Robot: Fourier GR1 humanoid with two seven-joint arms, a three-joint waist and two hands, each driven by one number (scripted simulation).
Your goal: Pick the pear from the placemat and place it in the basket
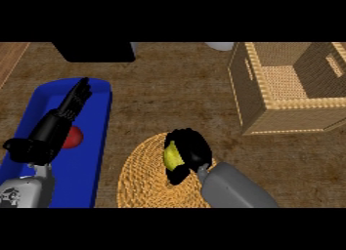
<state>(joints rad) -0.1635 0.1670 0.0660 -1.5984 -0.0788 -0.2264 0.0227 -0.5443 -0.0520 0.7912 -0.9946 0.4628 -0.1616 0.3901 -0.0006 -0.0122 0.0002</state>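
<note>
A yellow-green pear lies on the round woven placemat at the lower middle. My right hand is curled round the pear and hides most of it. The wicker basket stands at the upper right, open side up, apart from the hand. My left hand rests open over the blue tray, fingers stretched toward the far side.
A long blue tray lies at the left, with a red round object on it, partly behind the left hand. A black box sits at the far edge. A white object shows near the basket's far corner.
</note>
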